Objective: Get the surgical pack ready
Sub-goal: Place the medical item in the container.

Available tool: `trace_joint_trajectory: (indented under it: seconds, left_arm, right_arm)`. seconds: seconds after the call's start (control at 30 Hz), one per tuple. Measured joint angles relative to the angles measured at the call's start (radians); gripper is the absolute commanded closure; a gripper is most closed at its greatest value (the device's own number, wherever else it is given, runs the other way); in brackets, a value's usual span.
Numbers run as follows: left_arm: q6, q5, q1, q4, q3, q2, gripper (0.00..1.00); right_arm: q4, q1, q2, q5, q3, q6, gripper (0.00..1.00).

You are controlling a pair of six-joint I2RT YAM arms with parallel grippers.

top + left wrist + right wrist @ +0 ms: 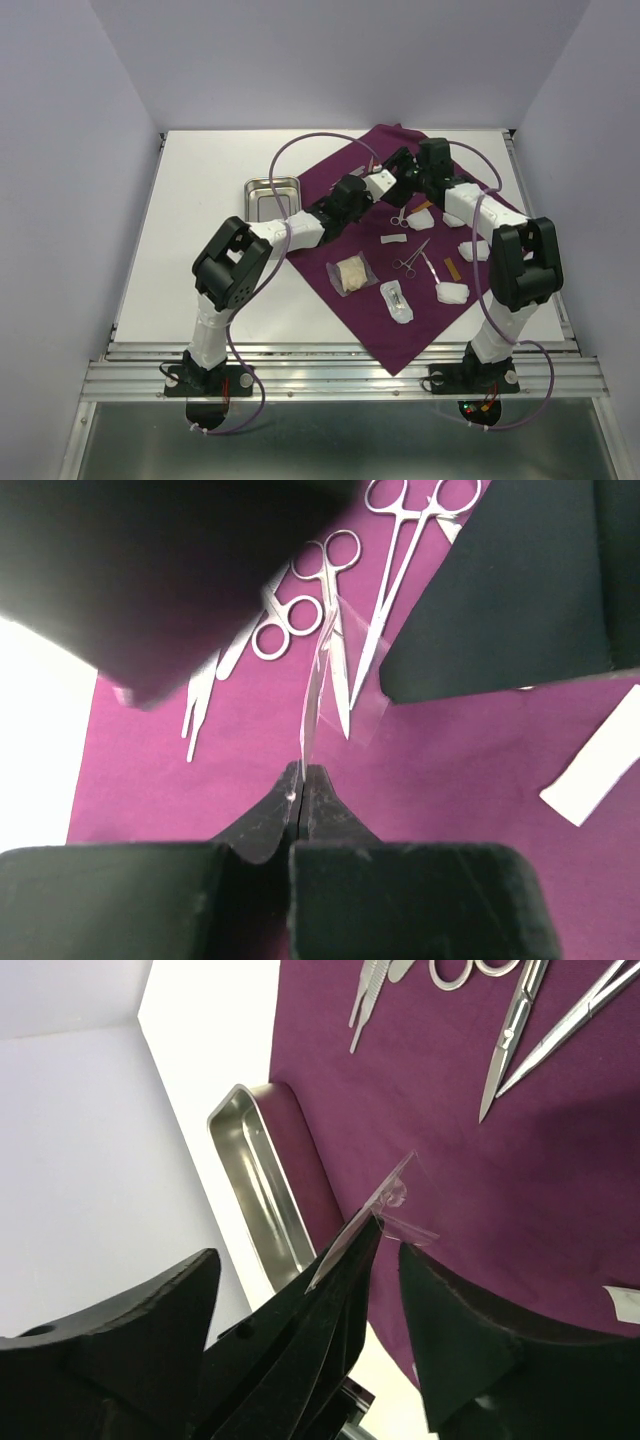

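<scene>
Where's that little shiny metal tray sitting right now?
In the overhead view, the small shiny rectangular steel tray sits on the white table, at the left edge of the plum-purple cloth.

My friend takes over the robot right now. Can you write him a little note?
Left gripper: shut on a thin clear plastic strip, above the large plum-purple cloth.
Right gripper: open, fingers near the clear strip.
On the cloth: steel scissors and forceps, white gauze pads, clear packets.
Shiny steel tray: beside the cloth's left edge, nothing seen inside.
Done: items laid out. Left, probably: load the tray, wrap the cloth.
</scene>
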Motion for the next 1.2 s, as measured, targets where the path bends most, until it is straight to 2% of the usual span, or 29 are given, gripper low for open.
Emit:
trace_joint_trajectory:
  seconds: [0.07, 0.37, 0.5, 0.73, 1.0, 1.2]
  left_arm:
    - [-0.008, 0.009, 0.002, 0.002, 0.000, -0.005, 1.00]
    - [-0.047, 0.057, 0.023, -0.002, -0.015, -0.032, 1.00]
    - [-0.068, 0.061, 0.055, -0.032, -0.021, -0.038, 1.00]
    - [-0.105, 0.057, 0.093, -0.085, -0.030, -0.040, 1.00]
    - [-0.156, -0.058, 0.133, -0.211, -0.034, -0.116, 1.00]
    - [-0.271, -0.097, 0.234, -0.354, -0.034, -0.219, 1.00]
  right_arm:
    - [0.000, 0.000, -0.007, 0.003, -0.001, 0.001, 0.14]
    - [-0.001, -0.020, -0.053, 0.025, -0.045, 0.002, 0.11]
    - [0.000, -0.047, -0.061, 0.026, -0.063, 0.004, 0.06]
    - [-0.001, -0.066, -0.103, 0.026, -0.070, 0.000, 0.05]
    - [-0.005, -0.074, -0.131, 0.033, -0.115, -0.027, 0.05]
    - [-0.036, -0.074, -0.140, 0.062, -0.117, -0.075, 0.05]
